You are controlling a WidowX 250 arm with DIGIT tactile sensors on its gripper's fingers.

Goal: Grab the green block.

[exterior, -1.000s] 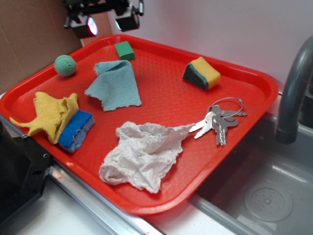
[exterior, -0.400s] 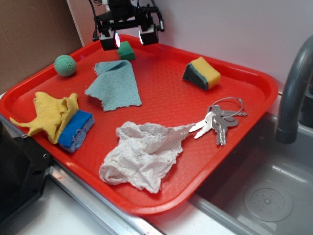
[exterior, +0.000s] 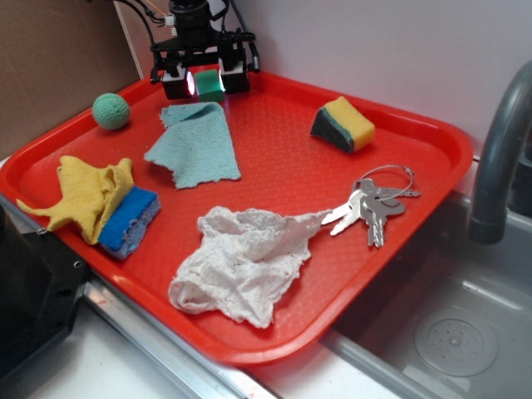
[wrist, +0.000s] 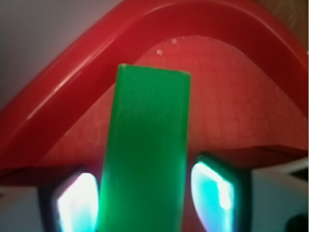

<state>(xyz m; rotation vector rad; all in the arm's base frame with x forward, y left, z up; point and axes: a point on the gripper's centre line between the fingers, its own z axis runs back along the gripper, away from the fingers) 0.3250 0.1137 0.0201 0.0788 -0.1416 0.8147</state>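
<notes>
The end effector (exterior: 207, 81) straddles the green block (exterior: 209, 82) at the far corner of the red tray (exterior: 416, 249), jaws open wide with one finger (wrist: 72, 203) on either side. The wrist view shows a narrow gap between each pad and the block's faces. A teal ball (exterior: 110, 110) lies nearby, left of a teal cloth (exterior: 195, 145).

The green block (wrist: 145, 154) ran off the wrist view's bottom edge — contact with the blurred fingers (wrist: 75, 203) was unclear.
</notes>
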